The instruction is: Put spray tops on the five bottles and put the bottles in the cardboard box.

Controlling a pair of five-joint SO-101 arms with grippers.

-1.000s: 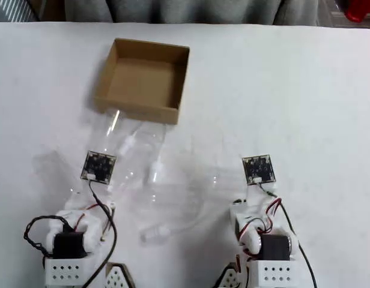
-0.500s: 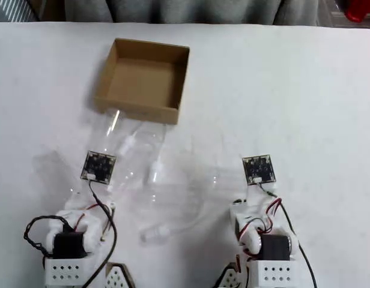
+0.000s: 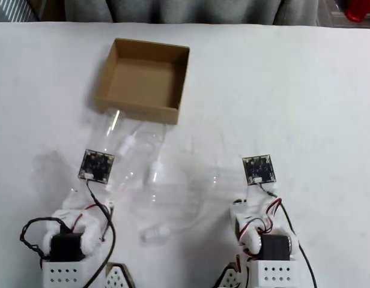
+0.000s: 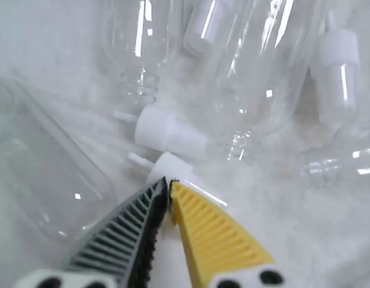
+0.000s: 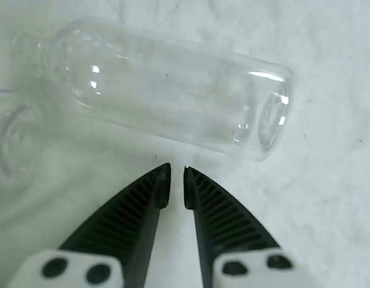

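Capping not yet begun; nothing gripped.
Left end effector (image 4: 168, 183) pressed together, tips at a white spray top (image 4: 173, 171), pinching nothing; right end effector (image 5: 171, 180) nearly together, holding nothing, just short of a lying bottle (image 5: 155, 90). Best to spread first, then take the top by its collar, nozzle clear. Clear bottles (image 3: 143, 162) strewn on the table (image 3: 293, 90), cardboard box (image 3: 137, 111) beyond, none boxed. Since a second ago, left arm (image 3: 71, 240) shifted slightly outward.

White arms (image 3: 65, 215), black motors (image 3: 275, 246), red-black cables (image 3: 272, 207), grey-and-yellow ribbed fingers (image 4: 215, 234), black ribbed fingers (image 5: 137, 210)
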